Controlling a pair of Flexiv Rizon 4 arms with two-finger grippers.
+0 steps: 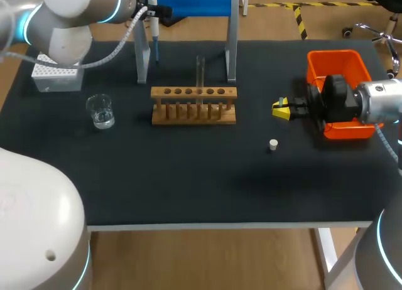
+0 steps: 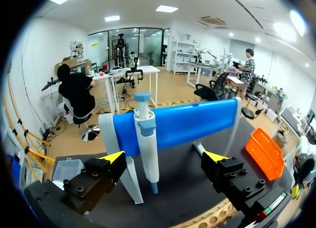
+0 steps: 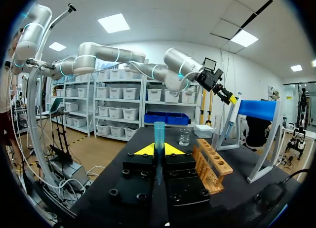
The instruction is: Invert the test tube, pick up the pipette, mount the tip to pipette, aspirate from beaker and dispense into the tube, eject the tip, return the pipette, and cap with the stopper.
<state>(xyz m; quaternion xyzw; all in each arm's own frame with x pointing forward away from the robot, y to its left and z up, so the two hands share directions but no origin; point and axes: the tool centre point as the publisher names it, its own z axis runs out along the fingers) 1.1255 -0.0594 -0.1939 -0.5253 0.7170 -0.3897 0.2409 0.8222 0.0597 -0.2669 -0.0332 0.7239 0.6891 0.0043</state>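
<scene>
The white and blue pipette [image 2: 146,139] hangs upright on the blue stand [image 2: 177,124]. My left gripper [image 2: 165,159] is open, one finger on each side of the pipette, neither touching it. From above, that gripper [image 1: 152,10] is at the stand's left end. A clear test tube [image 1: 200,76] stands in the wooden rack [image 1: 193,105]. The beaker [image 1: 100,110] with some liquid sits left of the rack. A small white stopper [image 1: 273,144] lies on the mat. My right gripper [image 1: 282,108] hovers shut above the stopper's far side; a short bluish tube-like piece [image 3: 159,134] shows at its tips [image 3: 157,150].
A grey tip box [image 1: 56,73] sits at the far left near the beaker. An orange bin [image 1: 339,67] stands at the right, partly under my right arm. The black mat [image 1: 188,171] covers the table up to its front edge.
</scene>
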